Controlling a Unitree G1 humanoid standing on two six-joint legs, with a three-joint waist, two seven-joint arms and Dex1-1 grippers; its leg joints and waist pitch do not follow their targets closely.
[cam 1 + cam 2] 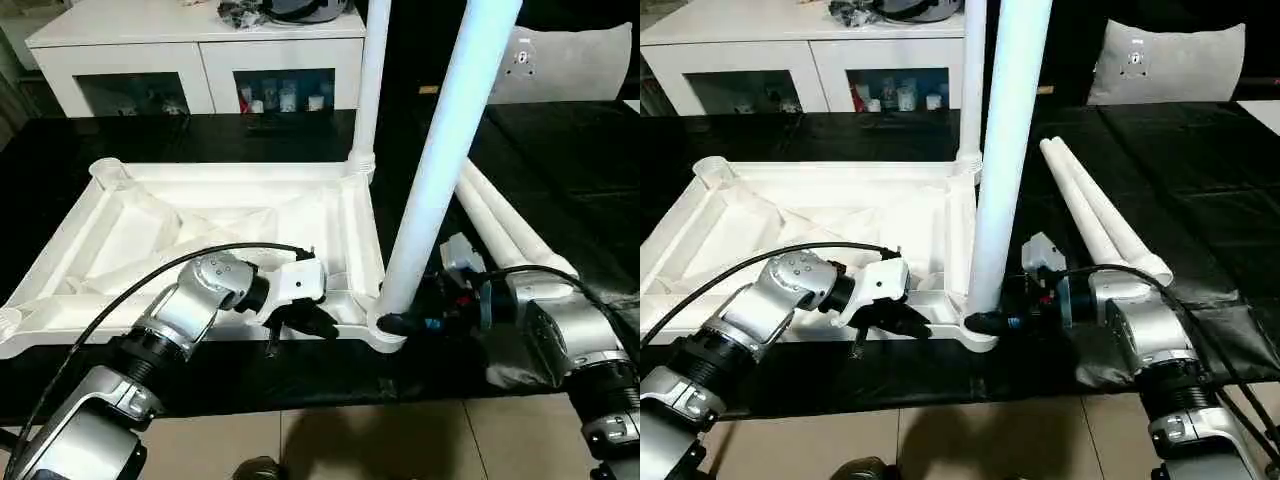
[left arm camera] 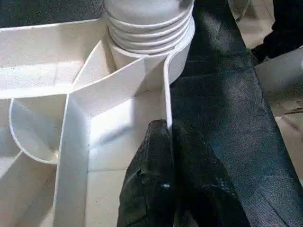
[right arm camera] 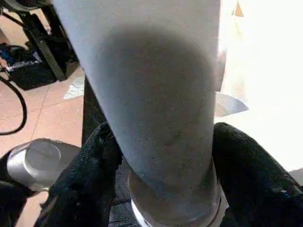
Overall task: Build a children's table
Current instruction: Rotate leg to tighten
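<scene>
The children's table top (image 1: 200, 215) lies upside down on the black work table, ribbed side up. One white leg (image 1: 370, 80) stands in its far right socket. A second leg (image 1: 440, 170) stands tilted in the near right socket. My right gripper (image 1: 395, 323) reaches in from the right at that leg's base, and in the right wrist view its fingers (image 3: 94, 161) press both sides of the leg (image 3: 161, 94). My left gripper (image 1: 318, 322) is shut on the top's near rim (image 2: 166, 94), just left of that socket. Two more legs (image 1: 510, 225) lie side by side on the right.
A white cabinet (image 1: 200, 50) with glass doors stands behind the work table (image 1: 560, 150). A grey cushion (image 1: 1170, 60) is at the back right. The table's front edge runs just below my forearms, with tiled floor (image 1: 400, 440) beyond it.
</scene>
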